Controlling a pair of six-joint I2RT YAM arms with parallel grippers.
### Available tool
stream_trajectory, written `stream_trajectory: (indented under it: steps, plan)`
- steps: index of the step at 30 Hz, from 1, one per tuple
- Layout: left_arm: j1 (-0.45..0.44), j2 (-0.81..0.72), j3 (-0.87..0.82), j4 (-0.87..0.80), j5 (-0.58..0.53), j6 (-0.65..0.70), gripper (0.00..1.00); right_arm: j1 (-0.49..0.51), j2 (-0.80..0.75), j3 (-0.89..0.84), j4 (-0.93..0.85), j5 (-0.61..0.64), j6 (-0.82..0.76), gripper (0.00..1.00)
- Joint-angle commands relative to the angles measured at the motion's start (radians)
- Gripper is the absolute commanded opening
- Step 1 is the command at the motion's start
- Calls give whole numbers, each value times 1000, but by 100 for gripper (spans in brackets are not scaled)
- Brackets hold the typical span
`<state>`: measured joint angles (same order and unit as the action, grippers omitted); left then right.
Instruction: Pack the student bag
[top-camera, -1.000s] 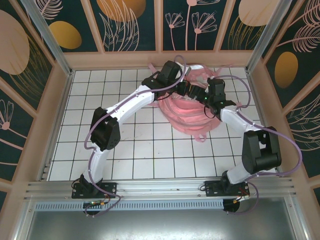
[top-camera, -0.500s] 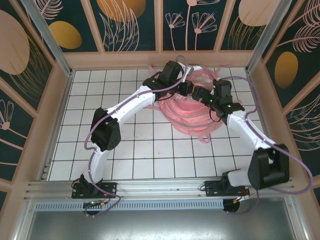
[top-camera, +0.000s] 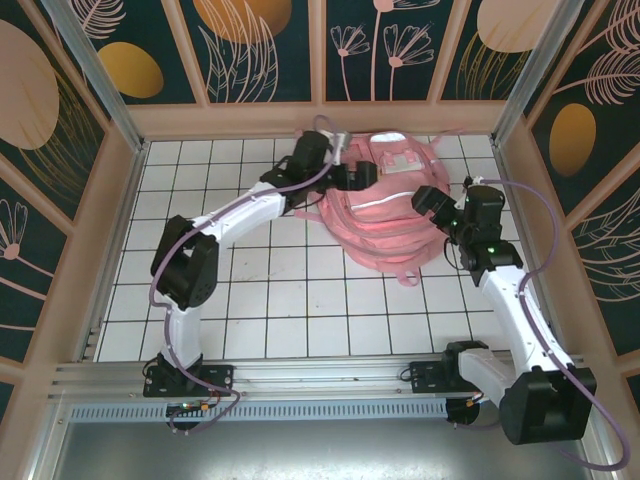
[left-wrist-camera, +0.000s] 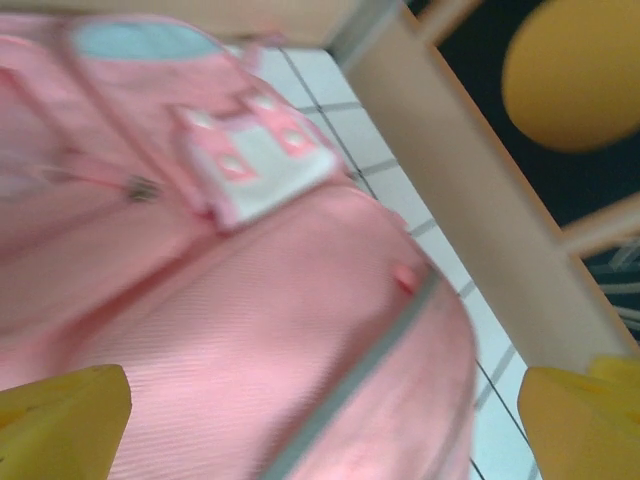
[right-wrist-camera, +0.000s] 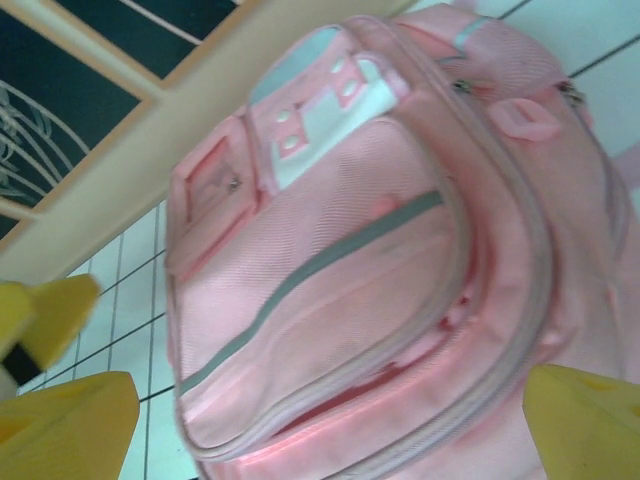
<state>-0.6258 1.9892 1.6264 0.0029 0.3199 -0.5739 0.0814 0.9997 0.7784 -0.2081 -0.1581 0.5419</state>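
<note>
- The student bag (top-camera: 385, 225) lies flat on the white tiled desk (top-camera: 250, 300), its top end close to the wooden back wall (top-camera: 320, 118).
- It lies front face up, and loose pink straps (top-camera: 405, 272) spill off its near edge onto the tiles.
- The left pincer (top-camera: 360, 178) sits at the bag's upper left corner, pointing in over the bag.
- From the left wrist camera, the left pincer (left-wrist-camera: 320, 430) is released. Its yellow fingers (left-wrist-camera: 60, 420) stand far apart at the two bottom corners of the view and grasp nothing.
- That view is blurred. The bag (left-wrist-camera: 250, 330) shows past the fingers, and whether they touch the fabric cannot be told.
- The right pincer (top-camera: 432, 203) is at the bag's right edge, pointing toward the bag.
- In the right wrist view, the right pincer (right-wrist-camera: 320, 410) is also released. Its yellow fingers (right-wrist-camera: 70, 420) are spread wide on either side of the bag (right-wrist-camera: 380, 260) and are not clamped on it.
- A grey stripe (right-wrist-camera: 330, 250) runs across the bag's front pocket.
- A pale patch with pink dots (right-wrist-camera: 320, 120) sits near the bag's top end, toward the wooden wall.
</note>
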Motion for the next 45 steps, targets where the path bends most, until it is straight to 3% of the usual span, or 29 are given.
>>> stream_trajectory:
  steps: [1, 5, 9, 15, 21, 24, 25, 32, 38, 42, 45]
  plan:
    - [62, -41, -80, 88, -77, -60, 99, -22, 8, -31, 65, 9, 41, 99]
    - [116, -26, -174, 133, -136, -109, 99, -34, 67, -57, 89, 40, 67, 99]
    - [140, 30, -213, 216, -105, -164, 99, -60, 122, -90, 156, 15, 96, 99]
    - [142, 155, -186, 347, -10, -241, 81, -89, 183, -106, 210, 10, 93, 98]
    - [140, 268, -96, 328, 19, -249, 51, -93, 244, -105, 237, 6, 71, 97]
    - [140, 276, -103, 321, 17, -232, 17, -93, 277, -102, 257, -1, 59, 96]
    - [140, 267, -118, 322, 19, -230, 0, -94, 290, -98, 266, -6, 54, 96]
    - [130, 79, -404, 460, 50, -309, 0, -94, 420, 0, 322, -77, 22, 92]
    - [51, -107, -629, 578, -4, -413, 0, -74, 588, 158, 345, -101, 8, 91]
    - [-9, -131, -686, 640, -46, -482, 0, -62, 680, 308, 252, -89, -33, 90]
    - [-35, -98, -699, 722, -57, -557, 0, -44, 694, 408, 111, -10, -63, 90]
